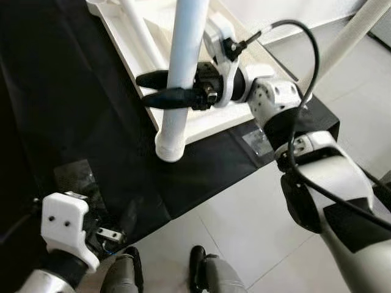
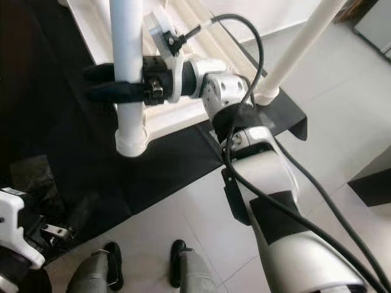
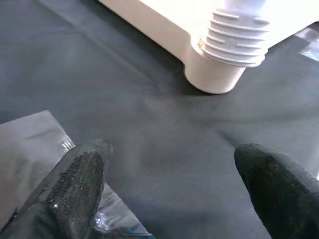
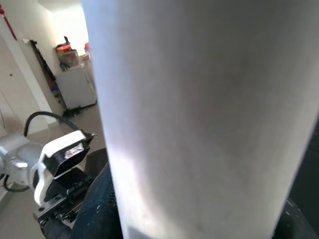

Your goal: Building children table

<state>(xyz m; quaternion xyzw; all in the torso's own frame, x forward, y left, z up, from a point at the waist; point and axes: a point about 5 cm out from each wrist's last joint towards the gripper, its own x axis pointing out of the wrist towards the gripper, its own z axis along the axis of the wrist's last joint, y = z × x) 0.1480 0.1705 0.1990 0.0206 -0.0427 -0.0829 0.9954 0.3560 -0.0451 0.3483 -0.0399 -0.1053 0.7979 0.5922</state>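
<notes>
Upright white leg (image 1: 183,67), foot seated in the round socket (image 1: 170,146) at the near corner of the upturned tabletop (image 1: 201,125), threads showing at the joint in the left wrist view, so probably mid-screwing and not yet snug. Clamped across its middle by the right gripper (image 1: 160,88), one black finger (image 1: 153,79) on each side of the tube, wrist level: a grip set for turning the leg about its own axis while keeping it plumb. Held midway rather than at the base, likely for leverage and room to twist. Tabletop flipped underside up on a black sheet (image 1: 73,110) spread over a work table (image 1: 256,226), presumably to spare both from scuffs; socket corner close to the sheet's near edge. A second leg (image 1: 345,39) already standing at the next corner, tilted off to the right. Left gripper (image 3: 169,194) low over the sheet near its near edge, fingers spread apart and holding nothing, aimed at the socket from a little way off, seemingly waiting to steady the base if needed. A clear plastic wrapper (image 3: 35,144) flat on the sheet beside it.
</notes>
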